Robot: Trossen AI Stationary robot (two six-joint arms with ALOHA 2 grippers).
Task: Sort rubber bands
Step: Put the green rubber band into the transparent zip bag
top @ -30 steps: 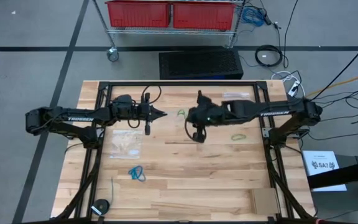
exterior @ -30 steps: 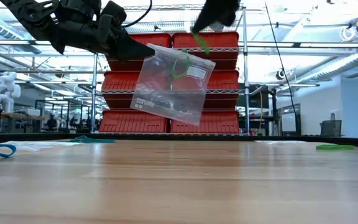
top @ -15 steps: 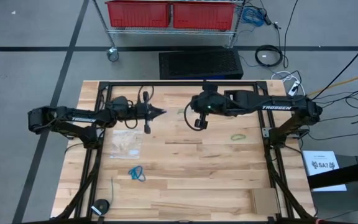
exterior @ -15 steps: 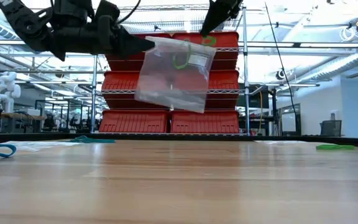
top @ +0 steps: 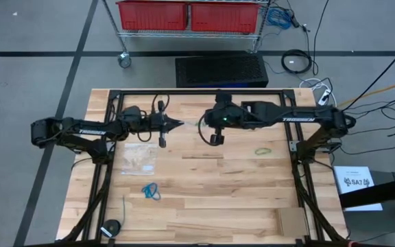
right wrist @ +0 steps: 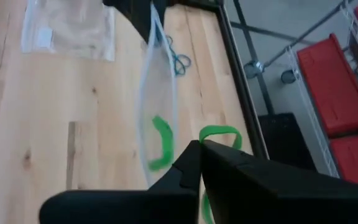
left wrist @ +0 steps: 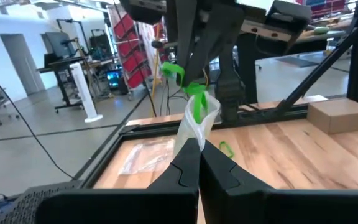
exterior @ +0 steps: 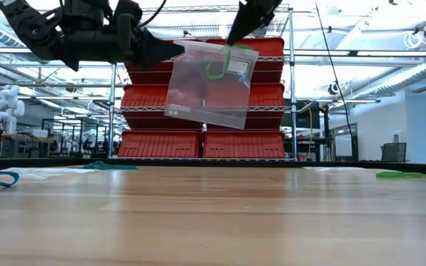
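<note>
Looking straight down, a flat zip bag (top: 138, 158) and blue rubber bands (top: 150, 191) lie on the table (top: 238, 199), a green band (top: 262, 150) apart. From table height, the left gripper (exterior: 174, 49) pinches a hanging clear bag (exterior: 209, 85); the right gripper (exterior: 233, 38), clamped on a light green band (exterior: 217, 66), meets its mouth.

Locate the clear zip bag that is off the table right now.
In the low view the clear zip bag hangs in the air above the table, pinched at one corner by the left tool, with the right tool at its top edge.
</note>
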